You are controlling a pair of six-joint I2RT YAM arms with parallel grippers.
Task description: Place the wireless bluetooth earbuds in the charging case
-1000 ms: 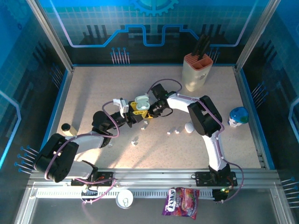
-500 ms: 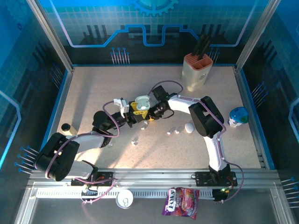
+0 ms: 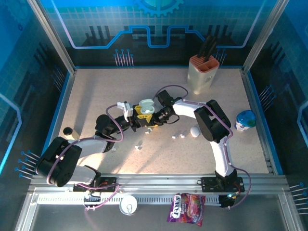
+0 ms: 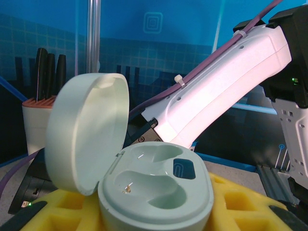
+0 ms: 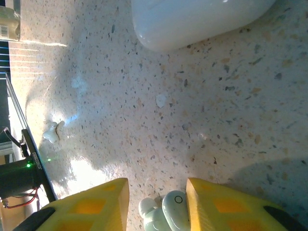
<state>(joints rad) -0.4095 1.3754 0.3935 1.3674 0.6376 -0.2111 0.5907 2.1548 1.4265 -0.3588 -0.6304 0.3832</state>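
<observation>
left claw (image 4: 154, 211) closed on the open charging case (image 4: 156, 185) at mid-desk, lid (image 4: 86, 130) tipped up and back, two wells facing up. right claw (image 5: 157, 187) partly wide and low over the desk (image 5: 159, 125), wireless bluetooth earbuds (image 5: 166, 214) lying between its yellow pads (image 5: 91, 204). we note loose earbuds (image 3: 179, 135) right of middle, with a closed case (image 3: 195, 131) just beside them.

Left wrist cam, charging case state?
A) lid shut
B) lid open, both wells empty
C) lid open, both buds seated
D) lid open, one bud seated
B: the left wrist view shows the charging case with its lid swung up and both wells bare.
</observation>
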